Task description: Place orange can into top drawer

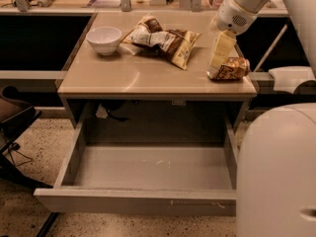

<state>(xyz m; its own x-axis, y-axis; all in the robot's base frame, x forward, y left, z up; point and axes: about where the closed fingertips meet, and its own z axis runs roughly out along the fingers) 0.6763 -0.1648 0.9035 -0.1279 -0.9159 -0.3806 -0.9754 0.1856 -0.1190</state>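
Orange can (232,69) at right edge of beige table (148,75), tool (219,56) against it, grip unclear; speckled floor (44,137).
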